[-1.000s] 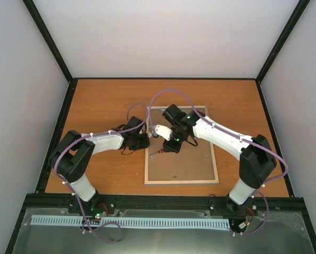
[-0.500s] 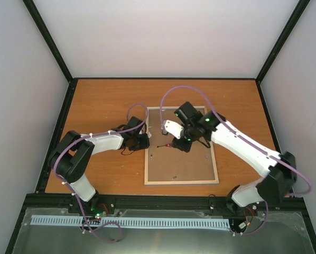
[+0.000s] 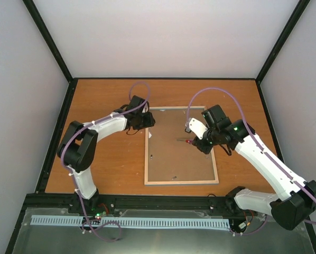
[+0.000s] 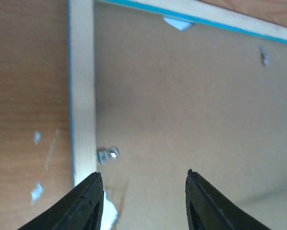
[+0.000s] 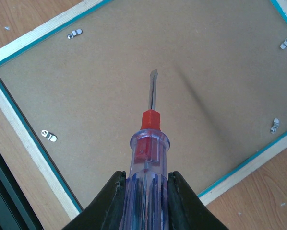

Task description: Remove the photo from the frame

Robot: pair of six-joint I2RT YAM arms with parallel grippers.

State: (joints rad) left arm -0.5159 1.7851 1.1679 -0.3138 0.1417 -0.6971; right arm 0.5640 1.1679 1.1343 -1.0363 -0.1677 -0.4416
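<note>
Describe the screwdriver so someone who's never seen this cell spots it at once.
Find the frame lying back-up on the wooden table. Over its right half, the right end effector grips the screwdriver. It is the only tool: clear handle, red collar, thin flat-tipped shaft, unlike the small metal clips on the board.

Left tool (image 4: pixel 142 173) stands parted; right tool (image 5: pixel 147 175) pinches a screwdriver (image 5: pixel 149 125), arm extended.
</note>
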